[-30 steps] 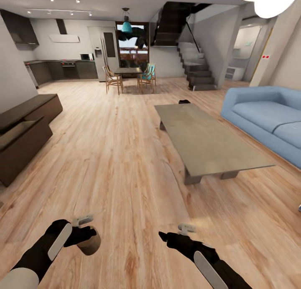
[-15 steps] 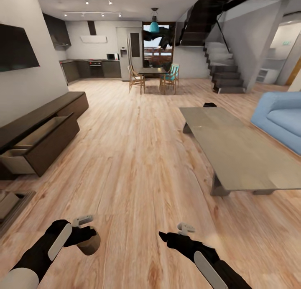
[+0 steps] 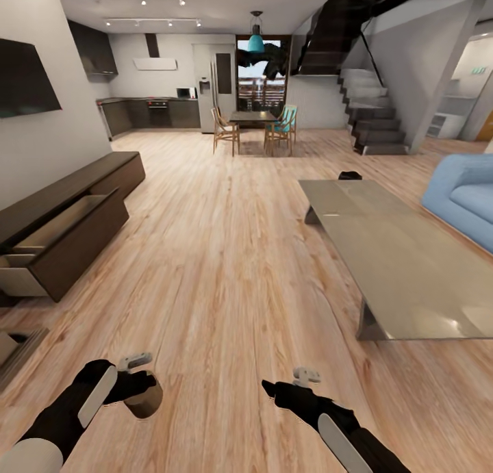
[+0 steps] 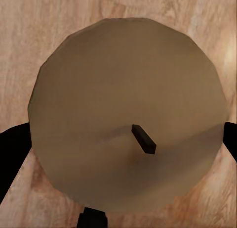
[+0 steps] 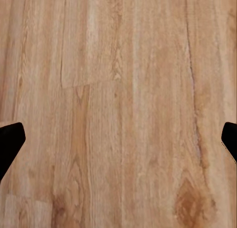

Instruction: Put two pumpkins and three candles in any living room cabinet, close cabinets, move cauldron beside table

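Fingers of the left gripper [image 3: 140,384] are clamped on a stubby tan candle [image 4: 126,124]; right gripper [image 3: 301,384] fingers are held apart, empty. Next, the open drawer of the dark-brown cabinet [image 3: 65,237] must be approached.

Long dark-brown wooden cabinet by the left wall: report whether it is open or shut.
Open. The long dark-brown wooden cabinet has a drawer pulled out, its pale inside showing empty.

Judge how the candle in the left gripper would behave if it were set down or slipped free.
The candle looks short and wide with a flat top, so upright it probably stands steady. On its round side it would likely roll across the smooth wooden floor. The left gripper holds its curved wall, which may slip.
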You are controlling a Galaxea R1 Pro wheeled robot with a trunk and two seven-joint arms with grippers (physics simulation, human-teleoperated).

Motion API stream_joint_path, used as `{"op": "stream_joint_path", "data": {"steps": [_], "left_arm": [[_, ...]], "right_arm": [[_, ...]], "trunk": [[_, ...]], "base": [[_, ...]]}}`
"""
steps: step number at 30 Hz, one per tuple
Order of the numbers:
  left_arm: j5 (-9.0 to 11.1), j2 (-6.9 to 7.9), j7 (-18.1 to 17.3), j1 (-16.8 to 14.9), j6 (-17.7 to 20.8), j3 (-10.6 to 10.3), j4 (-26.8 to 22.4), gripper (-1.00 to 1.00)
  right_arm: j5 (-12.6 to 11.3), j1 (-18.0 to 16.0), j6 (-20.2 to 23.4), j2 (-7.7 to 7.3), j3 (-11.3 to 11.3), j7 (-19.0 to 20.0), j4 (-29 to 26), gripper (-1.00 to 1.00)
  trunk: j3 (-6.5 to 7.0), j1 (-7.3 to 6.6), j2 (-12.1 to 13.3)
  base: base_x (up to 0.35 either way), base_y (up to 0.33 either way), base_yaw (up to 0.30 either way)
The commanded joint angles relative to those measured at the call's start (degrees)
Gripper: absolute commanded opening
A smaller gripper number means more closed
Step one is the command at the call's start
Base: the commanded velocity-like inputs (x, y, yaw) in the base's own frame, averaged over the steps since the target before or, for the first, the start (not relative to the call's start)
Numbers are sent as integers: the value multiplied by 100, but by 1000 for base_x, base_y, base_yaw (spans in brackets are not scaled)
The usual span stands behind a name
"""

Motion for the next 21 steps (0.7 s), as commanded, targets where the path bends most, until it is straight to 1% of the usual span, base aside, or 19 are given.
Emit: {"op": "stream_joint_path", "data": {"steps": [1, 3, 4, 7, 10, 13, 15, 18, 21], "left_arm": [[-70, 4, 61, -4, 8, -9, 2, -100], [-275, 2, 62, -4, 5, 24, 8, -100], [-347, 5, 62, -4, 4, 35, 9, -100], [-453, 29, 65, -4, -25, 55, 36, -100], [-476, 38, 70, -4, -78, 57, 100, -100], [-481, 41, 160, -4, -101, 58, 126, -100], [-483, 41, 384, -4, -143, 59, 131, -100], [-473, 22, 824, -4, -239, 62, 141, -100], [-468, 9, 950, -4, -288, 59, 143, -100]], "right_arm": [[-42, -4, 10, -6, 17, -28, -5, 100], [-42, -4, 9, -6, 18, -28, 10, 100], [-42, -4, 9, -6, 19, -28, 13, 100], [-40, -4, 8, -6, 18, -28, 25, 100], [-35, -4, 20, -6, 19, -28, 28, 100], [-34, -4, 24, -6, 19, -28, 28, 100], [-33, -4, 25, -6, 19, -28, 29, 100], [-33, -5, 26, -6, 19, -28, 29, 100], [-33, -5, 26, -6, 19, -28, 29, 100]], "trunk": [[-5, 3, -2], [-5, 3, -2], [-5, 3, -2], [-5, 3, -2], [-5, 3, -2], [-5, 3, -2], [-5, 3, -2], [-5, 3, -2], [-5, 3, -2]], "base": [[329, 0, 0], [330, 0, 0], [331, 0, 0], [331, 0, 0], [332, 0, 53], [333, 0, 215], [333, 0, 265], [333, 0, 281], [334, 0, 287]]}}
